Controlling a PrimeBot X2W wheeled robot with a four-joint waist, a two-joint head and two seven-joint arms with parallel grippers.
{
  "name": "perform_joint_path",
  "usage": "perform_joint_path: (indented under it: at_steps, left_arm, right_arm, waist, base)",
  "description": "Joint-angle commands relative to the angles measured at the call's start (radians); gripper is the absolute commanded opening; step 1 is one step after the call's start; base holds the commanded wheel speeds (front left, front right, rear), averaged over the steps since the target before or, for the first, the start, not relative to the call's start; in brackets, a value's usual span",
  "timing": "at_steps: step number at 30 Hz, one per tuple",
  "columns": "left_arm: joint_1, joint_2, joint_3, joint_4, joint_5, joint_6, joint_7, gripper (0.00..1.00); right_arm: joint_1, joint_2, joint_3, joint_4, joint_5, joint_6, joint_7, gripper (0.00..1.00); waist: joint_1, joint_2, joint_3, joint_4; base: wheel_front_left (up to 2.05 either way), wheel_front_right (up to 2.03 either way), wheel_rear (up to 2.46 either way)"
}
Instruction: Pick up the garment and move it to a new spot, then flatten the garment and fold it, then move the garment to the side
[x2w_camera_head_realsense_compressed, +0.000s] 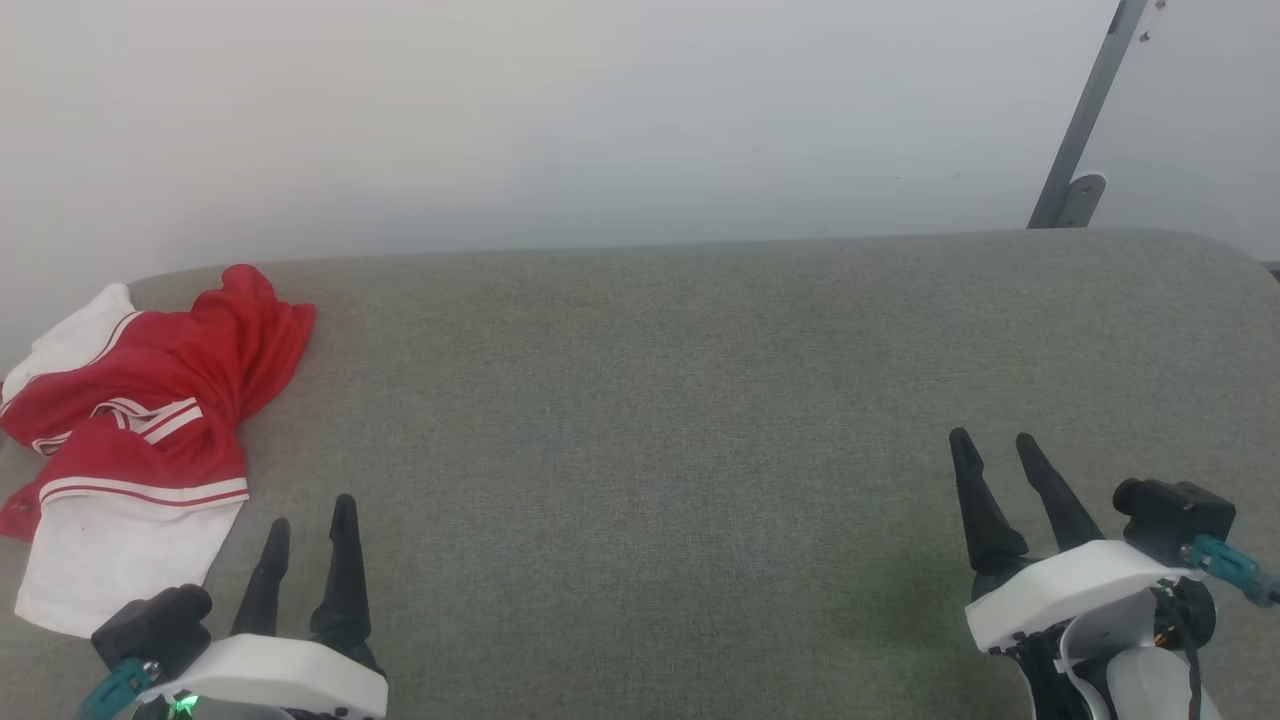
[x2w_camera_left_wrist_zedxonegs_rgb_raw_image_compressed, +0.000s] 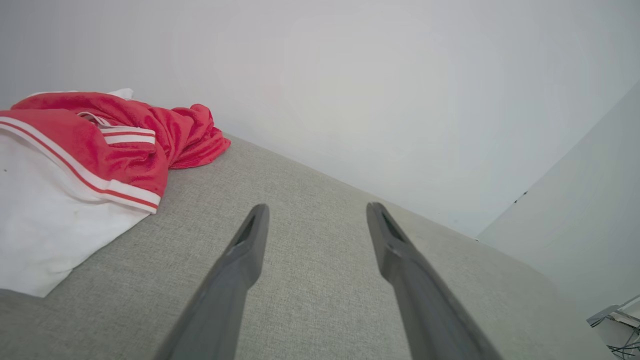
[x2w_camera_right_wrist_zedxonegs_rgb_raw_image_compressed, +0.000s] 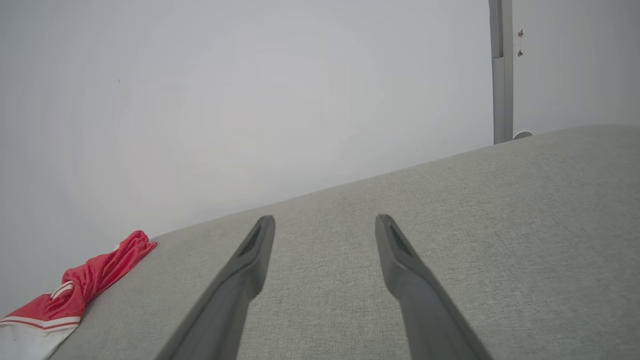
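The garment (x2w_camera_head_realsense_compressed: 150, 420) lies crumpled at the far left end of the grey cushioned surface (x2w_camera_head_realsense_compressed: 700, 400): red mesh cloth with a white sleeve and red-white striped trim. Its lettering is hidden in the folds. It also lies at the left of the left wrist view, garment (x2w_camera_left_wrist_zedxonegs_rgb_raw_image_compressed: 90, 150), and small at the lower left of the right wrist view, garment (x2w_camera_right_wrist_zedxonegs_rgb_raw_image_compressed: 75, 295). My left gripper (x2w_camera_head_realsense_compressed: 310, 520) hovers open just right of the white sleeve, apart from it. My right gripper (x2w_camera_head_realsense_compressed: 990, 445) is open far to the right, holding nothing.
A pale wall (x2w_camera_head_realsense_compressed: 600, 120) rises behind the surface's back edge. A grey metal post (x2w_camera_head_realsense_compressed: 1085, 120) with a bracket leans at the back right. The surface's rounded corners fall away at both ends.
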Motion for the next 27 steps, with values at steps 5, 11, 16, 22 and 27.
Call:
perform_joint_path:
  at_steps: [5,11,16,22,27]
  left_arm:
    - [0.009,0.007,0.007,-0.009,0.056,-0.010,-0.018,1.00]
    - [0.016,0.011,0.013,-0.010,0.101,-0.019,-0.031,1.00]
    - [0.024,0.016,0.012,-0.014,0.142,-0.022,-0.041,1.00]
    - [0.029,0.015,0.013,-0.019,0.179,-0.025,-0.051,1.00]
    - [0.029,0.017,0.012,-0.024,0.209,-0.028,-0.061,1.00]
  right_arm:
    - [-0.019,-0.006,-0.006,-0.011,-0.061,0.000,-0.020,1.00]
    - [-0.016,-0.008,-0.009,-0.015,-0.111,0.000,-0.031,1.00]
    - [-0.015,-0.012,-0.014,-0.019,-0.153,0.000,-0.038,1.00]
    - [-0.018,-0.015,-0.014,-0.022,-0.191,0.000,-0.046,1.00]
    - [-0.018,-0.017,-0.014,-0.029,-0.228,0.000,-0.052,1.00]
  waist:
    - [0.0000,0.0000,-0.002,-0.002]
    - [0.0000,0.0000,-0.004,-0.004]
    - [0.0000,0.0000,-0.006,-0.006]
    - [0.0000,0.0000,-0.007,-0.009]
    - [0.0000,0.0000,-0.007,-0.013]
  base:
    - [0.00,0.00,0.00]
    - [0.00,0.00,0.00]
    - [0.00,0.00,0.00]
    - [0.00,0.00,0.00]
    - [0.00,0.00,0.00]
